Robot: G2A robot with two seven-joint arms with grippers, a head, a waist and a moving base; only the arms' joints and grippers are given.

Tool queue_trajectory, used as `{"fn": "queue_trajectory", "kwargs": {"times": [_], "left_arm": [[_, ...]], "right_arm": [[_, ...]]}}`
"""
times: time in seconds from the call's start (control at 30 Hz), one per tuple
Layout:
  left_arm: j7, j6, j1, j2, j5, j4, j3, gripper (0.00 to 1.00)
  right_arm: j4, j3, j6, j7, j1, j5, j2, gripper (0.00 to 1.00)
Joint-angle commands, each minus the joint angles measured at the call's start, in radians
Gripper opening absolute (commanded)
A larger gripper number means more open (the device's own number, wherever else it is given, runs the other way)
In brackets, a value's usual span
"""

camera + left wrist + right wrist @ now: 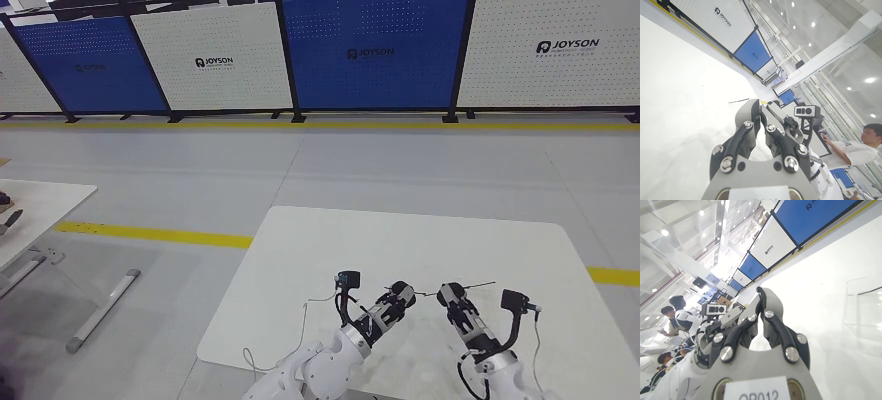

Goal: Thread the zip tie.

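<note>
Top view, white tabletop (300,260), left pincer (407,292) closed, right pincer (446,291) clamped on thin black zip tie (482,286), tips near each other

**A:** Where do the grippers sit?

**B:** They are side by side over the middle of the counter (420,240). The left gripper (407,291) is just left of the right gripper (444,291).

**A:** And the zip tie?

**B:** The zip tie (482,286) runs from the right gripper off to the right, over the counter.

**A:** What lies beyond?

**B:** A floor line (150,234) runs left to right, and the counter stands across it. A second counter (50,200) stands well off to the left. A row of panels (215,55) closes the far side.
</note>
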Motion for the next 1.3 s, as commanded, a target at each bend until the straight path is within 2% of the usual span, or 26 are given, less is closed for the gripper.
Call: {"fn": "queue_trajectory", "kwargs": {"times": [0.0,0.27,0.57,1.03,1.27], "left_arm": [[0.0,0.0,0.0,0.0,0.0,0.0,0.0,0.0],[0.0,0.0,0.0,0.0,0.0,0.0,0.0,0.0],[0.0,0.0,0.0,0.0,0.0,0.0,0.0,0.0],[0.0,0.0,0.0,0.0,0.0,0.0,0.0,0.0],[0.0,0.0,0.0,0.0,0.0,0.0,0.0,0.0]], "right_arm": [[-0.002,0.003,-0.008,-0.011,-0.003,0.004,-0.001,0.0],[-0.021,0.027,-0.026,-0.023,-0.027,0.005,-0.002,0.0],[-0.002,0.013,-0.002,-0.01,-0.007,-0.004,-0.01,0.0],[-0.016,0.027,-0.017,-0.019,-0.025,-0.02,-0.014,0.0],[0.0,0.01,0.0,-0.012,-0.008,-0.03,-0.021,0.0]]}}
